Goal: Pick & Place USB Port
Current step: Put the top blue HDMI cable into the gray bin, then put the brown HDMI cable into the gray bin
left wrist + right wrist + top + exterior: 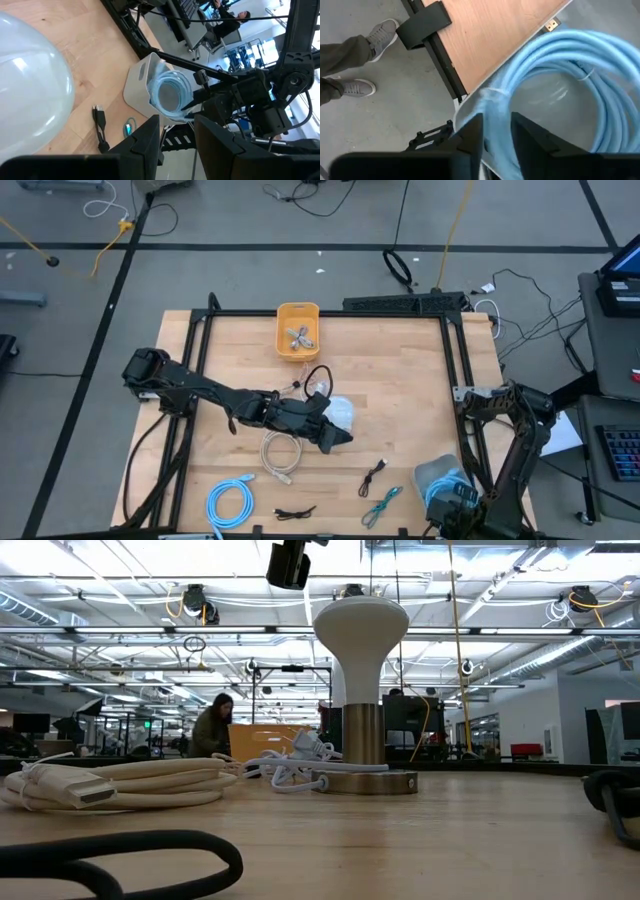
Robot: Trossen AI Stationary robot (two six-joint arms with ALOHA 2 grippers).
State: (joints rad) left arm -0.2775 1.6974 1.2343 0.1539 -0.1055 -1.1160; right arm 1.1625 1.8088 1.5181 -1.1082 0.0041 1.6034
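A yellow bin [298, 330] at the table's far middle holds small grey metal pieces [300, 336]. Just near of it, a small white plug piece with thin cords [318, 390] lies on the wood. It also shows in the low view [300, 752], beside a white-domed lamp [362, 640]. My left gripper [338, 440] hovers open at the table's middle, next to the lamp's dome [340, 413], with nothing between its fingers [177, 145]. My right gripper [497, 132] is open at the near right corner, above a coil of light-blue cable [560, 75] in a grey tub [440, 478].
Cables lie along the near half of the table: a white coil [280, 452], a light-blue coil [230, 502], two short black cords [295, 512] [373, 476] and a teal one [382, 505]. A black frame [330, 314] borders the table. A person's shoes [370, 40] stand beside it.
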